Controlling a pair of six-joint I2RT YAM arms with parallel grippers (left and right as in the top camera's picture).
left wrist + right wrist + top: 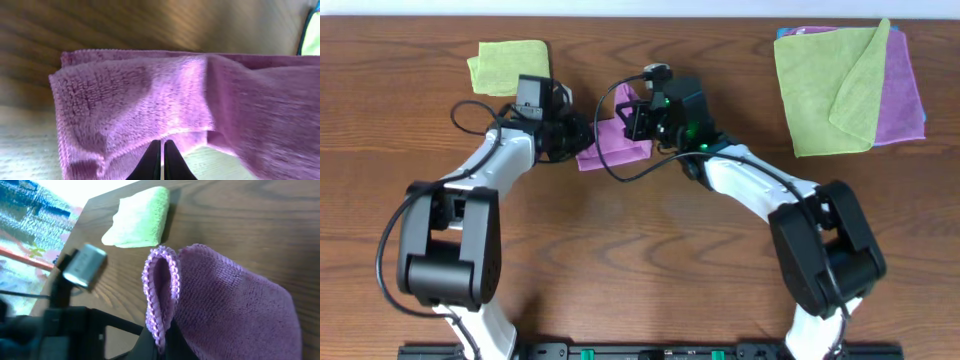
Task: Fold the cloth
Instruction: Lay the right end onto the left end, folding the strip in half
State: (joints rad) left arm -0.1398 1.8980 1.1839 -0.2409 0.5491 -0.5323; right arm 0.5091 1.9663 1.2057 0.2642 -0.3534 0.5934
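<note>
Grips the cloth (pixel 613 142) with both arms. Closest in, at the left end effector (pixel 162 159): fingers (pixel 154 162) pressed flat together, nipping the lower hem of the fuzzy purple fabric, with a doubled-over layer spread wide just above the tips. At the right end effector (pixel 162 352): likewise closed to a pinch, clamped on a stitched edge that rises from between the dark fingers as a narrow upright loop, with the rest of the fabric falling away to the right.

Holds the cloth bunched between the two, near the middle of the brown wooden tabletop (pixel 640 250) and a little toward its far side, with the left arm at one end of the bundle and the right arm at the other.

Farther back, to the left: a small folded lime-green towel (pixel 508 66), lying flat near the far edge, apart from the cloth.

Farthest off, at the far right corner: a large lime-green towel (pixel 825 90) with one corner turned over, lying on top of another purple towel (pixel 905 100), well apart from both arms.
</note>
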